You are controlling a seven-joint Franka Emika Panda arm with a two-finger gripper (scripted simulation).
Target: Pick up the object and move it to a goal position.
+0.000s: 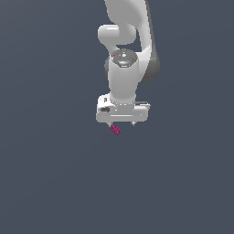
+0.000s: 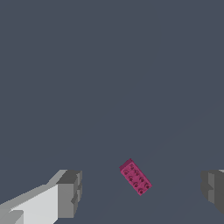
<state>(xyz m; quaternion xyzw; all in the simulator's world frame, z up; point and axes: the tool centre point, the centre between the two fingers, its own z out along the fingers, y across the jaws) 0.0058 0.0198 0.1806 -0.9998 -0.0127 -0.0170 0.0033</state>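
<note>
Both jaws spread wide, pink block (image 2: 135, 176) between, touching neither

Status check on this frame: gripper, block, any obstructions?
Gripper open, fingers wide apart. Magenta block between them, lying angled, touching neither, not grasped. Nothing in the way in either view.

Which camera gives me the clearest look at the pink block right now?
The wrist view. There the pink block lies unobstructed between the open gripper's fingertips, touching neither, with its studded top and diagonal orientation plain. The exterior view shows it only as a tiny magenta sliver poking out just below the gripper, too small for detail.
</note>
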